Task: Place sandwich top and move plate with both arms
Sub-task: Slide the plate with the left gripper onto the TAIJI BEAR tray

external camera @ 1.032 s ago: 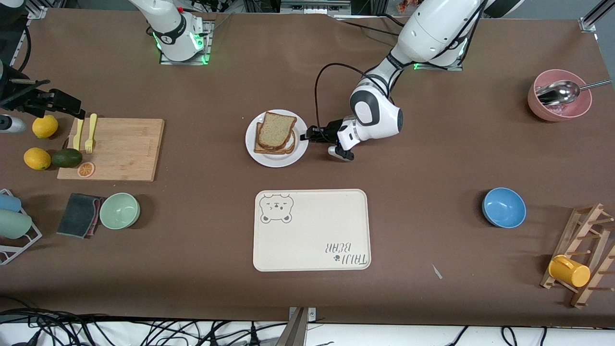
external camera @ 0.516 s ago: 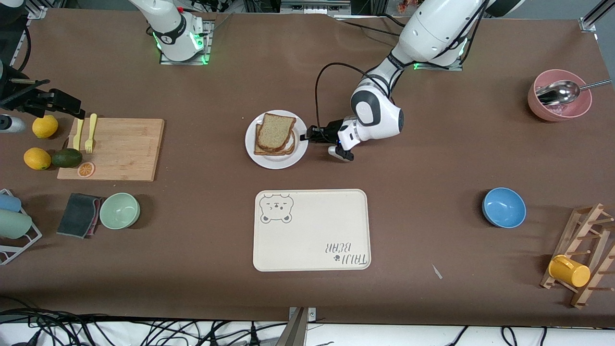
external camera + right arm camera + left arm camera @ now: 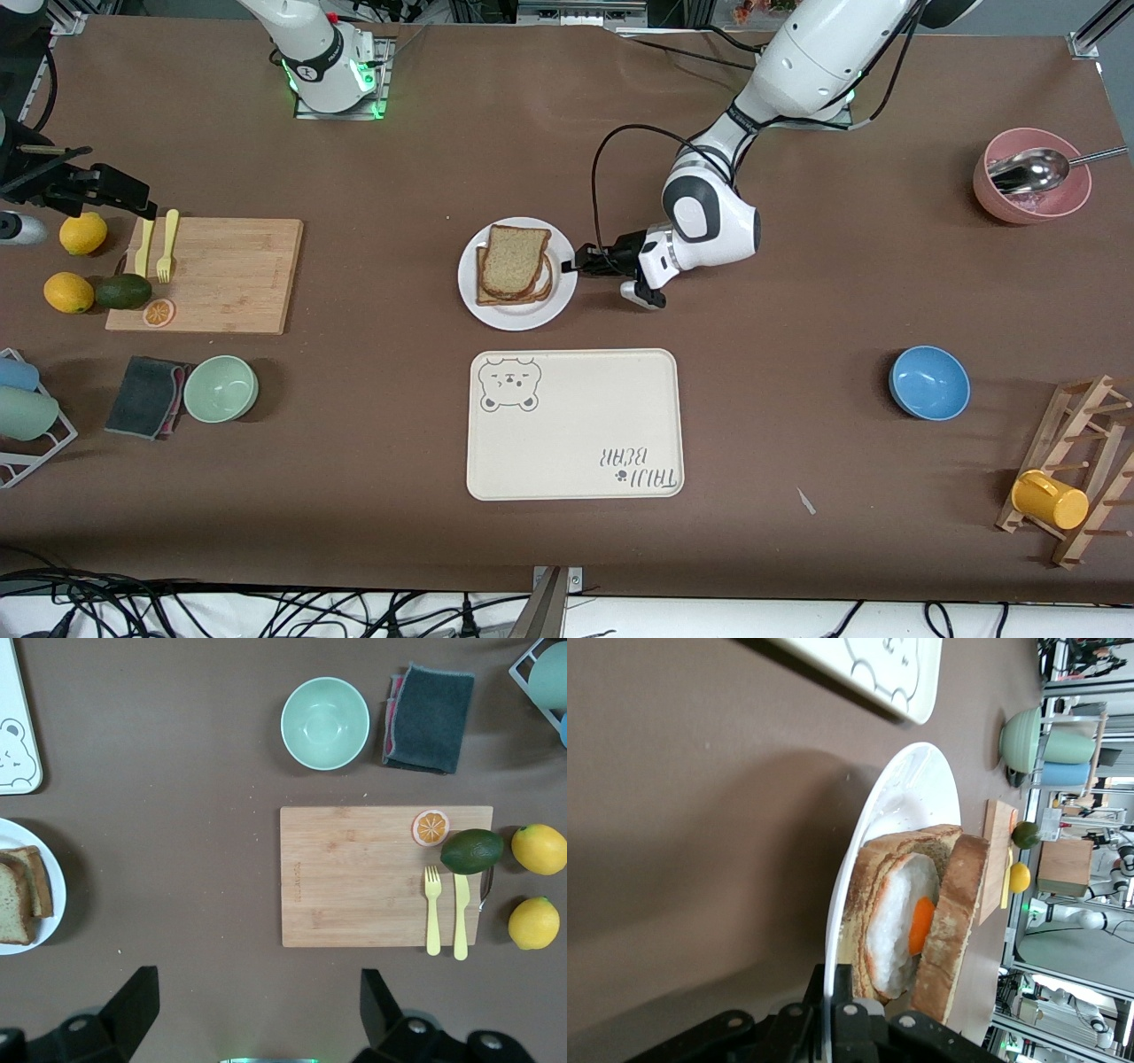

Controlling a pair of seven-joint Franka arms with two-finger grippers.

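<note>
The left gripper is clamped on the rim of the plate, at the edge toward the left arm's end of the table; its fingertips are hidden by the black gripper body in the left wrist view, so the exact hold is hard to make out. The right gripper is held high over the table near the wooden cutting board, with its two black fingers spread wide and nothing between them; in the front view the gripper is seen at the left edge.

The sandwich top, a light brown wholemeal slice with a darker crust, is laid on the stack on the small round white plate. From the left wrist view the fried egg, white with an orange yolk, is seen wedged between the two slices; from the front it is almost wholly covered.

Nearer the front camera than the plate, the cream rectangular tray with a bear drawing lies flat. Toward the right arm's end are the cutting board with a yellow fork and knife, an orange slice, an avocado, two lemons, a pale green bowl and a dark folded cloth. Toward the left arm's end are a blue bowl, a pink bowl holding a metal ladle, and a wooden rack with a yellow cup.
</note>
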